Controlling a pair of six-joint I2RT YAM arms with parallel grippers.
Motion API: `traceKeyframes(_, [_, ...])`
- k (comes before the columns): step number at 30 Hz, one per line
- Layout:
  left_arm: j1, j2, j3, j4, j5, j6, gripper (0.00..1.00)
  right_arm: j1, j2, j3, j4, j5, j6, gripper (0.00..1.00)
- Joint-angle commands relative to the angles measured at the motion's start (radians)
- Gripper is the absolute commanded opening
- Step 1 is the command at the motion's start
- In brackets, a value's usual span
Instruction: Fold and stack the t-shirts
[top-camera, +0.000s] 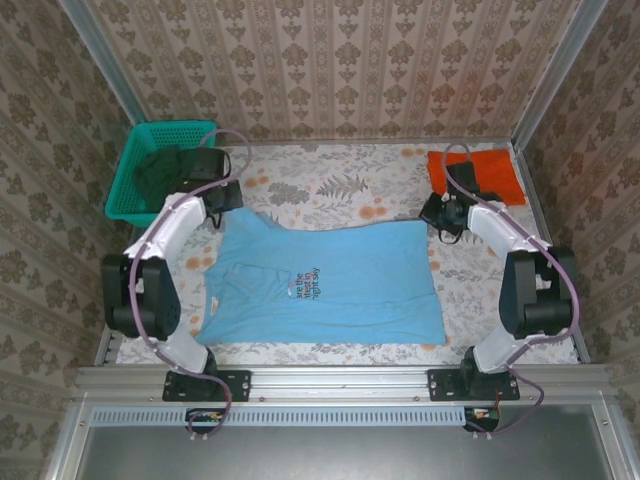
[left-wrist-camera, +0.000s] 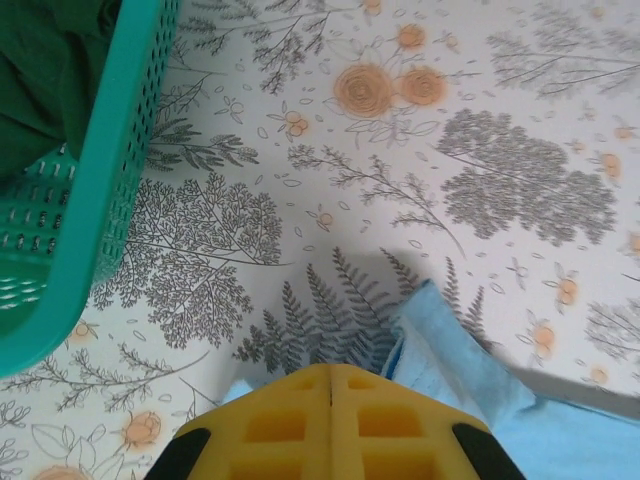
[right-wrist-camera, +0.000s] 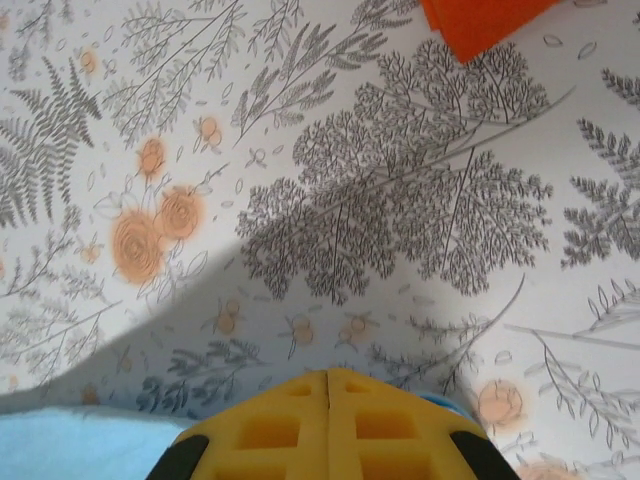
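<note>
The light-blue t-shirt (top-camera: 320, 285) lies spread on the floral tablecloth, its neck to the left and its hem to the right, chest lettering up. My left gripper (top-camera: 228, 205) sits at its far left corner, jaws shut, with blue cloth (left-wrist-camera: 470, 370) showing on both sides of the yellow fingers (left-wrist-camera: 330, 368). My right gripper (top-camera: 437, 222) sits at the far right corner, jaws shut (right-wrist-camera: 328, 372), blue cloth (right-wrist-camera: 60, 445) showing beside and behind them. The orange t-shirt (top-camera: 480, 175) lies folded at the back right, its edge (right-wrist-camera: 480, 25) ahead of the right gripper.
A teal plastic basket (top-camera: 150, 170) holding dark green cloth (top-camera: 165, 170) stands at the back left, close to the left gripper; its wall (left-wrist-camera: 100, 200) is just left of the jaws. Metal rails bound the table on both sides.
</note>
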Motion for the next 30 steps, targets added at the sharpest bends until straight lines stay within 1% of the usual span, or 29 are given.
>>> traceKeyframes(1, [0.002, -0.096, -0.044, -0.040, 0.049, 0.030, 0.00, -0.014, -0.067, -0.052, -0.009, -0.044, 0.001, 0.00])
traceKeyframes(7, [0.002, -0.255, -0.160, -0.107, 0.058, 0.003, 0.00, -0.039, -0.131, -0.139, -0.028, -0.063, 0.030, 0.00])
traceKeyframes(14, [0.004, -0.442, -0.298, -0.177, 0.011, -0.121, 0.00, -0.073, -0.184, -0.214, -0.046, -0.074, 0.064, 0.00])
traceKeyframes(16, [0.004, -0.485, -0.335, -0.184, 0.015, -0.155, 0.00, -0.078, -0.184, -0.224, -0.054, -0.078, 0.066, 0.00])
traceKeyframes(20, [0.002, -0.554, -0.384, -0.224, 0.011, -0.210, 0.00, -0.082, -0.184, -0.239, -0.066, -0.084, 0.063, 0.00])
traceKeyframes(21, [0.002, -0.568, -0.393, -0.232, 0.013, -0.218, 0.00, -0.083, -0.214, -0.244, -0.069, -0.083, 0.062, 0.00])
traceKeyframes(27, [0.000, -0.641, -0.450, -0.302, 0.017, -0.282, 0.00, -0.084, -0.227, -0.303, -0.065, -0.084, 0.090, 0.00])
traceKeyframes(30, [0.001, -0.660, -0.474, -0.337, -0.006, -0.312, 0.00, -0.084, -0.231, -0.333, -0.065, -0.082, 0.098, 0.00])
